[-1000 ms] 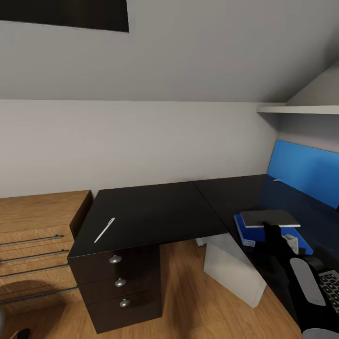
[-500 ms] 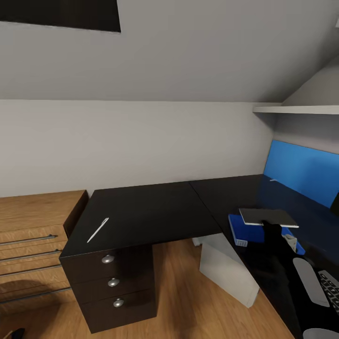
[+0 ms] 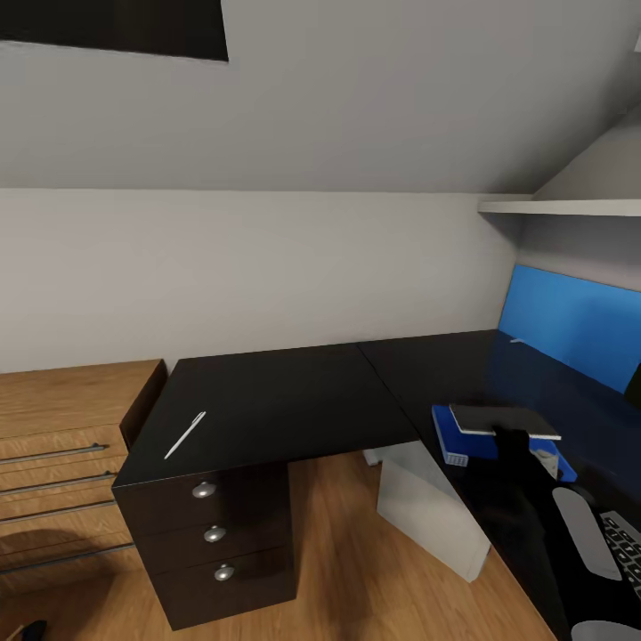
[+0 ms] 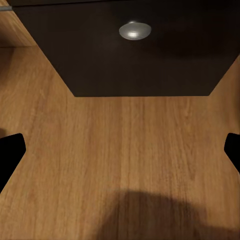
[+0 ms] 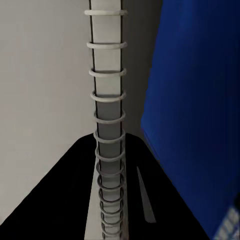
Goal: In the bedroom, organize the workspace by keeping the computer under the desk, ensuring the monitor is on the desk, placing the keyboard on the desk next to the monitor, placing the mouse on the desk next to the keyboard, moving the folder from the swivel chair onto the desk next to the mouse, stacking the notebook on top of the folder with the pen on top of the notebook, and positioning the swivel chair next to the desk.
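Observation:
The black L-shaped desk [image 3: 285,392] fills the middle of the head view. A white pen [image 3: 184,435] lies near its left front corner. On the desk's right wing the blue folder [image 3: 458,438] lies flat. The dark notebook [image 3: 503,418] sits low over it, with my right gripper [image 3: 515,442] shut on its near edge. Its spiral binding [image 5: 107,125] runs close along the right wrist view. The keyboard [image 3: 628,541] peeks in at the lower right. My left gripper [image 4: 120,152] hangs open over the floor, facing a drawer knob [image 4: 134,31]. Swivel chair and mouse are out of view.
A light wooden drawer chest [image 3: 62,445] stands left of the desk. The white computer stands under the desk's corner. A blue back panel [image 3: 574,334] and a white shelf [image 3: 561,206] line the right wall. Wooden floor [image 3: 356,570] lies in front of the drawers.
The camera swung slightly right a second ago, then held still. The notebook in my right gripper has come down closer onto the blue folder.

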Tool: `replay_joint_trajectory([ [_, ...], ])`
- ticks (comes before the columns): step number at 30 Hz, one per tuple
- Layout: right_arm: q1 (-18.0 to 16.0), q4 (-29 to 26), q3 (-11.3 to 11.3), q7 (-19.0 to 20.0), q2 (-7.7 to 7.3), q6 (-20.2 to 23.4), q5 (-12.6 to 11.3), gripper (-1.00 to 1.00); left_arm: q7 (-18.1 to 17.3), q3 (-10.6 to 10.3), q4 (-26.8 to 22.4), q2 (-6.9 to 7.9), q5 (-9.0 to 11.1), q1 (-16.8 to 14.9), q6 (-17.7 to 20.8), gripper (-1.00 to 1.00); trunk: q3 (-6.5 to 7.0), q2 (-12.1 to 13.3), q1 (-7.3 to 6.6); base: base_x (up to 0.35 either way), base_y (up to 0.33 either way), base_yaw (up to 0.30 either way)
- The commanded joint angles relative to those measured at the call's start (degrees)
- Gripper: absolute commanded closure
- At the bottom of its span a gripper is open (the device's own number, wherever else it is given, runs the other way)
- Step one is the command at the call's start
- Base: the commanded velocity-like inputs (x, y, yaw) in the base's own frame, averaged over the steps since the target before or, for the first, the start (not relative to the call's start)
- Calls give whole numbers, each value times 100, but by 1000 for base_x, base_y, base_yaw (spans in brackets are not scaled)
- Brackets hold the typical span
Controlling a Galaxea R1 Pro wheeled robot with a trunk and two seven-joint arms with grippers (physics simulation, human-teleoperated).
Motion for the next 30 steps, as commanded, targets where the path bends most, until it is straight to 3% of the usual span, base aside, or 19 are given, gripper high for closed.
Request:
replay_joint_trajectory([
  [1,-4,-7,-7,-70,1,22,-54,100,36,-49,2,5,60,-4,-32,-100,-6,-3,-1,0,0,0],
  [30,-4,17,7,-183,-8,30,-52,100,36,-56,2,5,60,-4,-41,-100,-6,-3,-1,35,-1,0],
])
